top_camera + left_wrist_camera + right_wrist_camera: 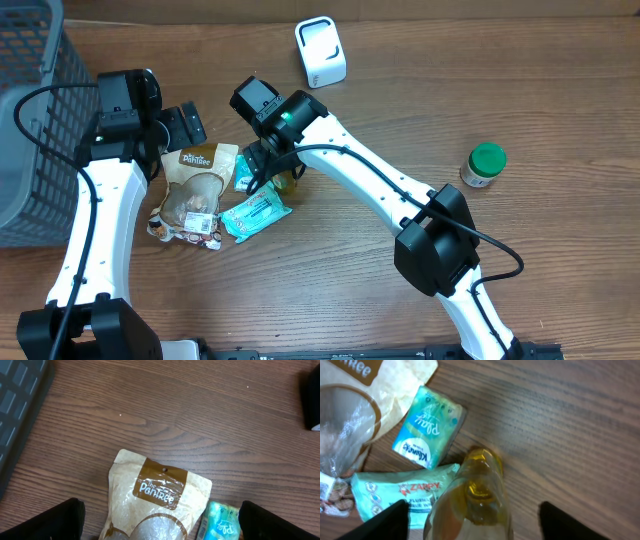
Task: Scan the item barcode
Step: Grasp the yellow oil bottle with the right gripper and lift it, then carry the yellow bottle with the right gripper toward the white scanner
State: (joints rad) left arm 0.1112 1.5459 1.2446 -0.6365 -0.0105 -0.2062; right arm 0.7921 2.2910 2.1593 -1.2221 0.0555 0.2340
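A small bottle of yellow liquid (475, 495) stands upright on the wooden table among several packets; it shows as the bottle (286, 182) in the overhead view. My right gripper (477, 521) is open and straddles it, one dark finger on each side, with a gap at the right. My left gripper (167, 522) is wide open above a tan PanTree bag (155, 505), holding nothing. The white barcode scanner (320, 52) stands at the back of the table, away from both grippers. No barcode on the bottle is visible.
A teal Kleenex tissue pack (427, 427) and a mint Zappy wipes packet (405, 492) lie beside the bottle. A grey basket (25, 120) fills the left edge. A green-capped jar (485, 165) stands alone at the right.
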